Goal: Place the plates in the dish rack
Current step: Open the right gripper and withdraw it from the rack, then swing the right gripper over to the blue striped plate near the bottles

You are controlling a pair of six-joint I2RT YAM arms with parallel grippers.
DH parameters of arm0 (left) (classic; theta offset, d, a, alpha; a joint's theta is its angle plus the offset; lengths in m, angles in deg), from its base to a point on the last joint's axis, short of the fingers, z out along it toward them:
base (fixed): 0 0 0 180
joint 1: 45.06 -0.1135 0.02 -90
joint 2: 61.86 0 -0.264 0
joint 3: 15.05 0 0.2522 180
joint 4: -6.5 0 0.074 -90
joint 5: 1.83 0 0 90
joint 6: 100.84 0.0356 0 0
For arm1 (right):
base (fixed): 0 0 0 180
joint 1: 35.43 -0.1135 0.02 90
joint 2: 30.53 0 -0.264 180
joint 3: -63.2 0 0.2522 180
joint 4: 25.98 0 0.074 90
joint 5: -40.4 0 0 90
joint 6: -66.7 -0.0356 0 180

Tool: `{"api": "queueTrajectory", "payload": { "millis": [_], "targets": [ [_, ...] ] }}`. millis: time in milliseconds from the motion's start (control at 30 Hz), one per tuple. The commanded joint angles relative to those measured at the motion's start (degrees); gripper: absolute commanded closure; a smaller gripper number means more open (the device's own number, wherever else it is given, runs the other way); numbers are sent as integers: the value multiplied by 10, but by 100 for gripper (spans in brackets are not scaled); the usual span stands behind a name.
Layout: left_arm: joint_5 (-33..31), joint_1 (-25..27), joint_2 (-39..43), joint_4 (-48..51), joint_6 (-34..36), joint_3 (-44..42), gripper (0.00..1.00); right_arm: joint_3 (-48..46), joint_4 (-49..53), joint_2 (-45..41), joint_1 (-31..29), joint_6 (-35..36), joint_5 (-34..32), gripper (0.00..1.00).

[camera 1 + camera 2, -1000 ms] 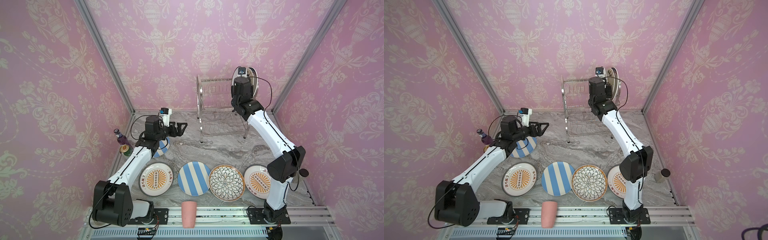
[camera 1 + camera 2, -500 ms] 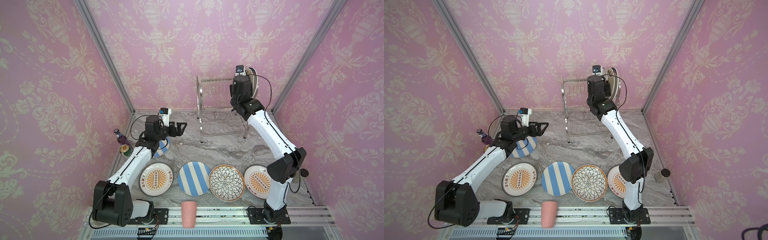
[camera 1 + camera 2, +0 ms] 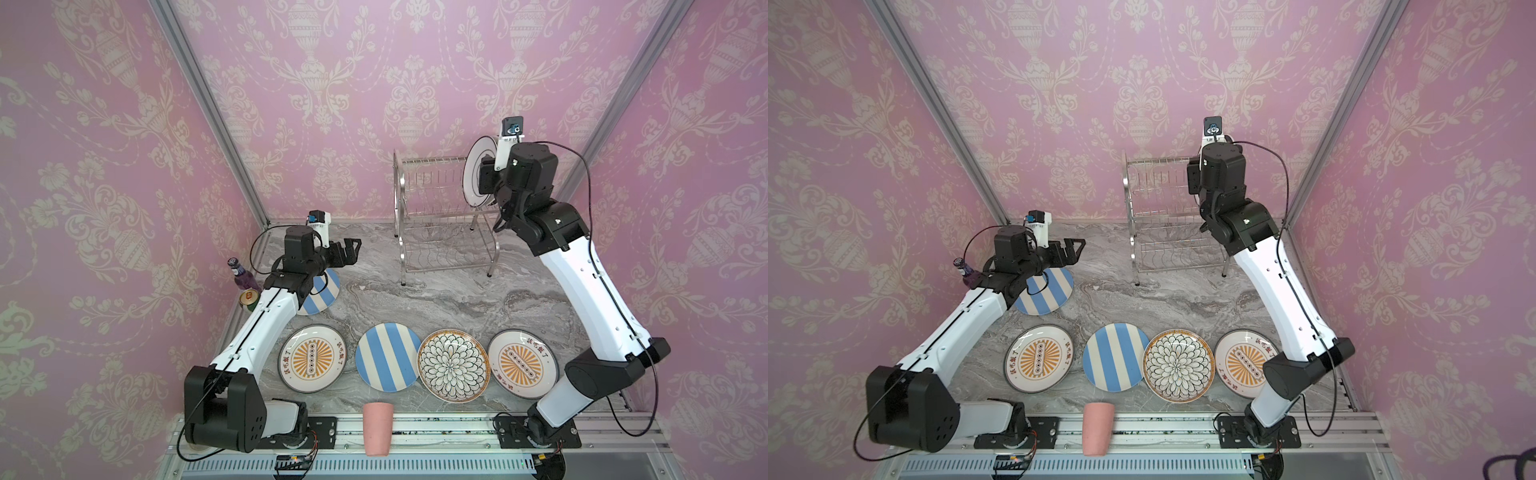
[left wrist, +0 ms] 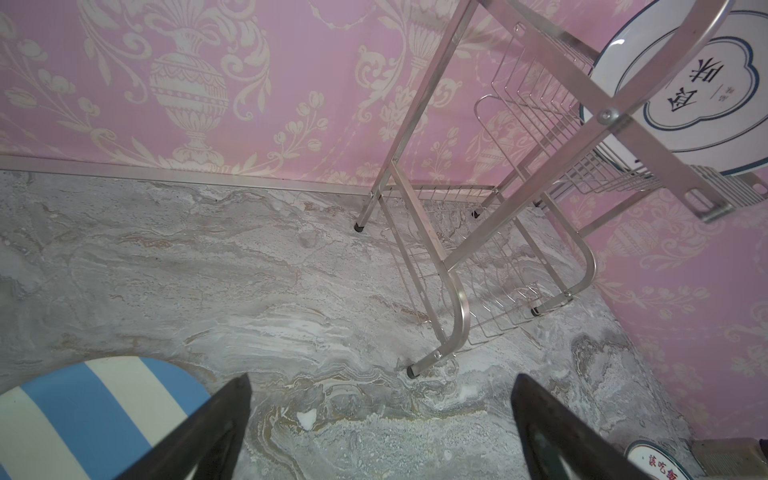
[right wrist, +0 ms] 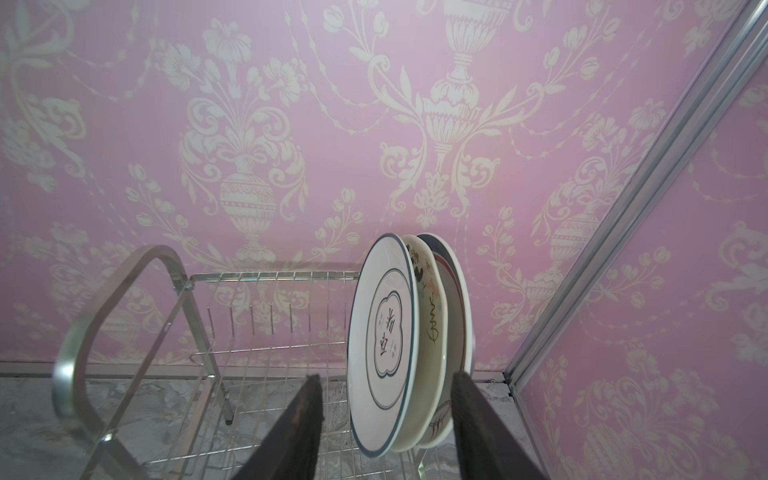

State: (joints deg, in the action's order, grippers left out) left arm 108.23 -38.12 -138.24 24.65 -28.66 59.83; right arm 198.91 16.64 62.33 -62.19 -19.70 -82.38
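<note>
The dish rack (image 3: 440, 232) (image 3: 1167, 224) (image 5: 166, 332) (image 4: 478, 257) stands at the back. Three plates stand upright at the right end of its upper tier: navy-rimmed plate (image 5: 384, 332) (image 3: 473, 174) (image 4: 685, 83), cream floral plate (image 5: 432, 324), and a third plate (image 5: 457, 291) behind. My right gripper (image 5: 386, 376) (image 3: 484, 176) is open, one finger on each side of them, gripping none. Flat on the table lie a striped plate (image 3: 320, 291), sunburst plate (image 3: 311, 358), striped plate (image 3: 388, 356), petal plate (image 3: 452, 365) and sunburst plate (image 3: 523, 363). My left gripper (image 4: 381, 378) (image 3: 353, 249) hovers open beside the far striped plate.
A pink cup (image 3: 377, 428) lies at the front edge on the rail. A purple bottle (image 3: 241, 274) and a can (image 3: 248, 298) stand by the left wall. The rack's right end sits close to the corner post (image 5: 623, 232) and the right wall.
My right jaws have spread apart around the racked plates, and the right wrist has shifted to the right. The left arm has moved slightly to the left.
</note>
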Motion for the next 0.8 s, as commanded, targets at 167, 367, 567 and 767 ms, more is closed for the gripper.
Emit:
{"api": "queueTrajectory", "payload": {
  "millis": [167,367,567,767],
  "targets": [
    [-73,-12,17,71,23,21,1,-102,29,-89,-2,-91,267,42],
    [-93,-58,46,96,2,7,1,-217,-15,-81,-65,-118,409,40],
    [-111,-101,64,104,-23,-32,1,-267,-57,-6,-160,-152,415,39],
    [-92,-127,44,65,-37,-67,1,-341,-244,91,-199,-289,491,40]
  ]
}}
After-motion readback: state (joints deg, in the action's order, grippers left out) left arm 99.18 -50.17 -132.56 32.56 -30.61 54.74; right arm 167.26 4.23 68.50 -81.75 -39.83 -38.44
